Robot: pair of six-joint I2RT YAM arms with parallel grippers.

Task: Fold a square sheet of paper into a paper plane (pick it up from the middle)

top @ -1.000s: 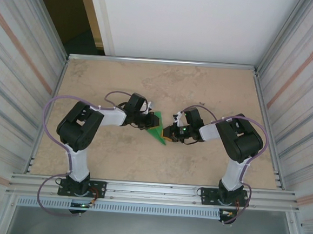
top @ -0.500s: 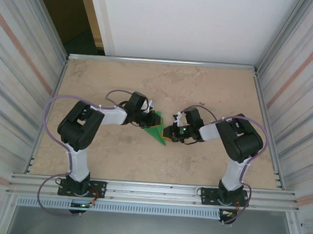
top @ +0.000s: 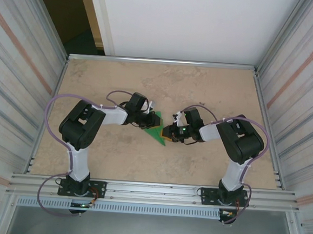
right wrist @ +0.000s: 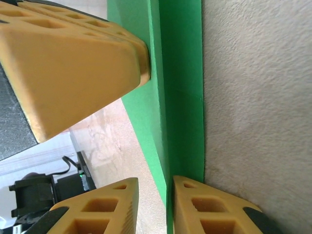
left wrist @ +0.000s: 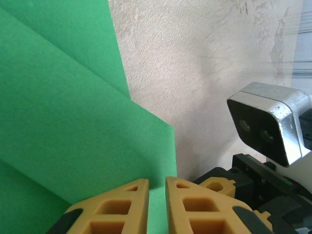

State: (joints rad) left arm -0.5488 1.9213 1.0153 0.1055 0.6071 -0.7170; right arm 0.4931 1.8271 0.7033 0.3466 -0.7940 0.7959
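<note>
The square sheet of paper (top: pixel 156 129) is a folded bright green wedge on the table between my two grippers. In the left wrist view the paper (left wrist: pixel 73 122) shows layered flaps with diagonal edges. My left gripper (top: pixel 148 120) stands on its left part; its jaws (left wrist: pixel 157 181) are almost together, tips resting on the green. My right gripper (top: pixel 168 132) is at the wedge's right edge. Its jaws (right wrist: pixel 156 181) stand apart, and a raised flap of the paper (right wrist: pixel 180 73) leans against the right finger. One left finger (right wrist: pixel 73 58) touches that flap.
The beige table (top: pixel 121 76) is walled by metal-framed panels at left (top: pixel 23 85) and right (top: pixel 298 106), with a rail (top: pixel 156 192) along the near edge. The right wrist's camera housing (left wrist: pixel 268 122) sits close beside my left fingers.
The right gripper's jaws have parted. Both arms and the green wedge stay in nearly the same place.
</note>
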